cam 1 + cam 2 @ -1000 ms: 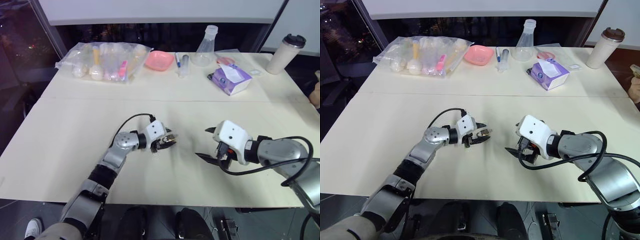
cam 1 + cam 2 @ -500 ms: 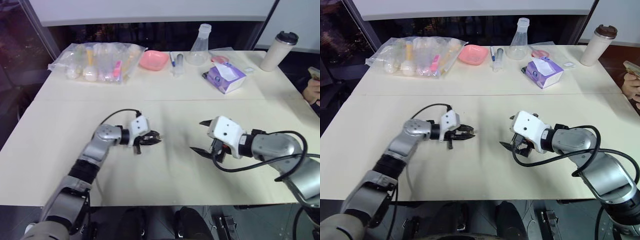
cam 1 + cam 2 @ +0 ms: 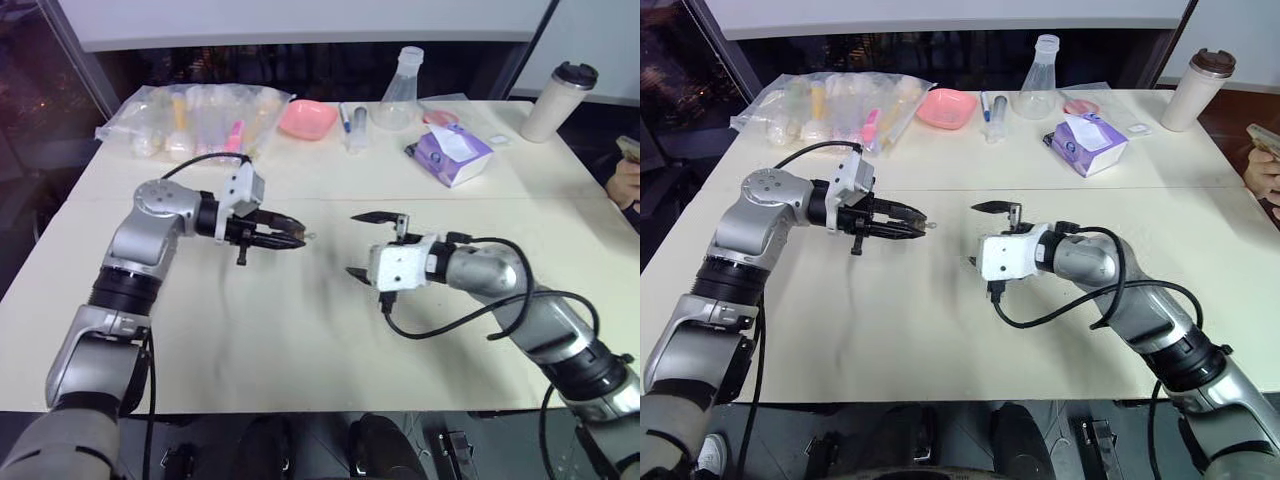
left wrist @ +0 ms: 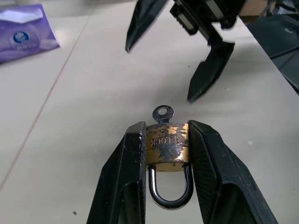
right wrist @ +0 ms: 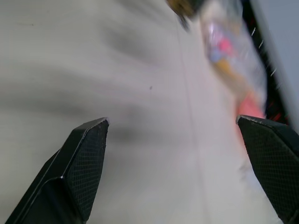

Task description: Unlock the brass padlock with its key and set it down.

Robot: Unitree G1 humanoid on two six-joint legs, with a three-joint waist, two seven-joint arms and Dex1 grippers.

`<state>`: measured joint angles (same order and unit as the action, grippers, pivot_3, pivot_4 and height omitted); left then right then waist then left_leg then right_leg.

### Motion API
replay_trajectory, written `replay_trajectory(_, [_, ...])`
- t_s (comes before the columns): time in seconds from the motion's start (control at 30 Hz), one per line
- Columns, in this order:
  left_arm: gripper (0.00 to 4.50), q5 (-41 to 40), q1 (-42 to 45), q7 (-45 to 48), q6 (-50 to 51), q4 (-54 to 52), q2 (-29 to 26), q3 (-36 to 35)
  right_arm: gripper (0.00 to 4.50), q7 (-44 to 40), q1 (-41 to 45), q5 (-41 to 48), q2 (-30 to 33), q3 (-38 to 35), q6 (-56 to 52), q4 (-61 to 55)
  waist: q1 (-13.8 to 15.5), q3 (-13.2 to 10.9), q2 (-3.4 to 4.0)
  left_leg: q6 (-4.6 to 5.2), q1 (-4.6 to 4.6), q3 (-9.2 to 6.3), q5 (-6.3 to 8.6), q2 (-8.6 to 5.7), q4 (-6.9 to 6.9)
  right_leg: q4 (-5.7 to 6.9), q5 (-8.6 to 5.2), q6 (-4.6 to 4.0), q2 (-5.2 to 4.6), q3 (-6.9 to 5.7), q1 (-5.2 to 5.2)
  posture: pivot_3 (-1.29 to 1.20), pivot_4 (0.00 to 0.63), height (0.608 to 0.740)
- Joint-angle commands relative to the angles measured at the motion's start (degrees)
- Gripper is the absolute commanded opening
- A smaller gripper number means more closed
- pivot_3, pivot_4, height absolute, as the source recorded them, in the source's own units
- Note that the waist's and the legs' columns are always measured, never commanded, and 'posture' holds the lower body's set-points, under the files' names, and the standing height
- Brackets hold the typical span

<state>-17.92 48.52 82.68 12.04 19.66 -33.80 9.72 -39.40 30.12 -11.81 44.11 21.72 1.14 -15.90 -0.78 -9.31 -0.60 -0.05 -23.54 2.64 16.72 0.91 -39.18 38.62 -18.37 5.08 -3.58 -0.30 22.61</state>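
Note:
The brass padlock (image 4: 167,147) is pinched by its sides between my left gripper's (image 4: 167,125) two black fingers, silvery shackle (image 4: 170,189) pointing back toward the wrist. A small silver key (image 4: 162,113) sticks out of the padlock's far end. In the left eye view, my left gripper (image 3: 296,240) hangs above the table (image 3: 300,340), pointing right. My right gripper (image 3: 367,245) faces it a short gap away, open wide, one finger (image 3: 378,216) high and one low, with nothing between them. It touches neither key nor padlock.
Along the table's far edge lie a clear plastic bag of items (image 3: 195,120), a pink bowl (image 3: 307,118), a glass flask (image 3: 400,95), a purple tissue pack (image 3: 450,155) and a lidded cup (image 3: 560,100). A person's hand (image 3: 628,180) shows at the right edge.
My left gripper has risen off the table and moved left with the padlock in its fingers. My right gripper has rolled over and moved left toward it, staying open.

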Motion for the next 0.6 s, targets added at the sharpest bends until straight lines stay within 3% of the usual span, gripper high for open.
replay_trajectory(0.03, [0.75, 0.57, 1.87, 0.84, -1.84, 1.26, 0.30, -0.65, 4.50, 2.73, 3.32, -5.17, -2.20, -0.30, 7.67, 1.14, -0.02, 0.00, 0.00, -0.02, 0.00, 0.01, -0.01, 0.00, -0.01, 0.02, 0.00, 0.00, 0.00, 0.00, 0.01, 0.00, 0.150, 0.715])
replay_trajectory(0.43, [0.75, 0.69, 3.10, 1.61, -2.14, 2.59, 2.22, -0.91, 4.50, 4.63, 5.77, -12.21, -8.43, -0.56, 14.42, 5.71, 0.03, 0.00, -0.01, -0.15, 0.00, 0.05, -0.09, 0.00, -0.05, 0.23, 0.00, 0.00, -0.02, 0.01, 0.08, 0.00, 0.150, 0.715])
replay_trajectory(0.47, [0.75, 0.67, 3.11, 1.66, -2.08, 2.56, 2.31, -0.93, 3.96, 4.72, 5.90, -12.57, -8.76, -0.54, 14.73, 6.09, 0.01, 0.00, -0.01, -0.24, 0.00, 0.05, -0.14, 0.00, -0.05, 0.27, 0.00, 0.00, -0.03, 0.02, 0.09, 0.00, 0.150, 0.715])
replay_trajectory(0.53, [0.75, 0.66, 3.10, 1.72, -2.06, 2.49, 2.44, -0.93, 3.35, 5.04, 6.28, -13.34, -9.25, -0.64, 15.46, 6.92, -0.01, 0.00, -0.01, -0.27, 0.00, 0.07, -0.16, 0.00, -0.05, 0.36, 0.00, 0.00, -0.03, 0.02, 0.14, 0.00, 0.150, 0.715])
replay_trajectory(0.6, [0.75, 0.52, 2.82, 1.75, -1.82, 1.98, 2.46, -0.98, 2.27, 4.82, 6.63, -13.60, -9.70, -0.96, 15.78, 7.47, -0.01, -0.01, -0.01, -0.27, 0.00, 0.08, -0.16, 0.00, -0.05, 0.40, 0.00, 0.00, -0.02, 0.03, 0.17, 0.00, 0.150, 0.715])
